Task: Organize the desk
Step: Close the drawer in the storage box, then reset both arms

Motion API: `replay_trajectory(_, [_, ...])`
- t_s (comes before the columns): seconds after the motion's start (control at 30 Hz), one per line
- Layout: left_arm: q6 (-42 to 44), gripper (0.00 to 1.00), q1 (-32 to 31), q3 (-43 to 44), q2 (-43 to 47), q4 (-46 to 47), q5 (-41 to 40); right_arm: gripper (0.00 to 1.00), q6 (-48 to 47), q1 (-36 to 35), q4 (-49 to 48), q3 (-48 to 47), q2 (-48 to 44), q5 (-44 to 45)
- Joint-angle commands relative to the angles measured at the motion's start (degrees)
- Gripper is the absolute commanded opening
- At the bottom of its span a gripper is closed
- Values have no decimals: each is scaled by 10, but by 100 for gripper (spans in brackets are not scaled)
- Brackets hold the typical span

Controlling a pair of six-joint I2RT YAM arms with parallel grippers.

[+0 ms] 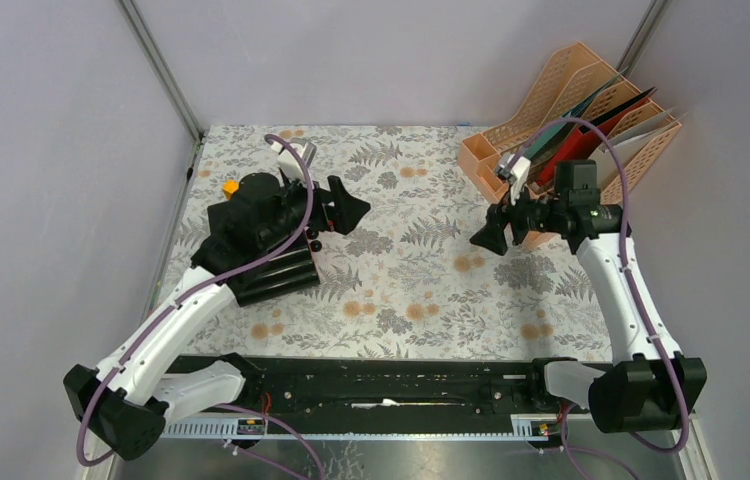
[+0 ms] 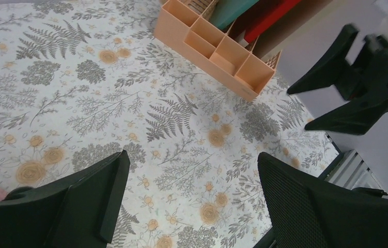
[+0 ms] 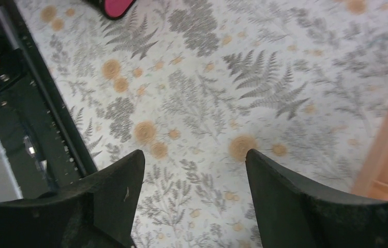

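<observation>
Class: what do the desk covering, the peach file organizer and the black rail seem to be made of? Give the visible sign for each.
The desk covering: likely printed cloth, matte, with a fern-and-flower pattern and no glare. The file organizer: probably moulded plastic, uniform peach with thin walls and lattice sides. The black rail: possibly metal, dark and slotted, but this is uncertain.

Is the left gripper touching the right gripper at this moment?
Apart. The top view shows a strip of bare desk between the left gripper and the right gripper.
</observation>
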State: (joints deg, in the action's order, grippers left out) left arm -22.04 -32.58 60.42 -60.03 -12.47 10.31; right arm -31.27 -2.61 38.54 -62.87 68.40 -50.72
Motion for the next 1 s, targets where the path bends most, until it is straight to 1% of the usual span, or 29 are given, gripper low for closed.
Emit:
replay_trajectory(0.0, [1, 99, 20, 20, 29, -2, 23, 82, -18, 3, 28, -91, -22, 83])
replay_trajectory(0.07, [0, 99, 25, 14, 40, 0, 24, 90, -13, 3, 33, -125, -20, 119])
replay_trajectory(0.1, [0, 99, 27, 11, 45, 0, 25, 96, -12, 5, 37, -146, -20, 130])
replay_trajectory(0.13, [0, 99, 28, 8, 50, 0, 26, 99, -8, 8, 37, -158, -20, 136])
replay_trajectory(0.2, [-1, 99, 31, 4, 57, 1, 28, 100, 12, 15, 33, -176, -19, 130])
replay_trajectory(0.37, [-4, 99, 34, 3, 61, -2, 49, 100, 173, 16, -33, -185, -27, 188])
replay_trajectory(0.4, [-6, 99, 35, 3, 61, -1, 52, 100, 191, 16, -36, -189, -29, 189])
replay_trajectory(0.5, [-28, 99, 34, 5, 51, 24, 69, 100, 199, 16, -30, -206, -37, 169])
replay_trajectory(0.57, [-62, 99, 34, 9, 30, 49, 103, 100, 192, 16, -24, -216, -37, 152])
replay_trajectory(0.6, [-73, 99, 34, 18, 15, 51, 127, 100, 196, 16, -24, -219, -37, 148])
replay_trajectory(0.7, [-91, 99, 33, 37, -17, 50, 155, 100, 225, 16, -37, -221, -47, 154])
replay_trajectory(0.87, [-67, 99, 7, 47, -18, 51, 155, 100, 268, 16, -36, -248, -55, 188])
replay_trajectory(0.97, [-39, 99, 2, 42, -12, 51, 145, 100, 249, 16, -5, -286, -44, 178])
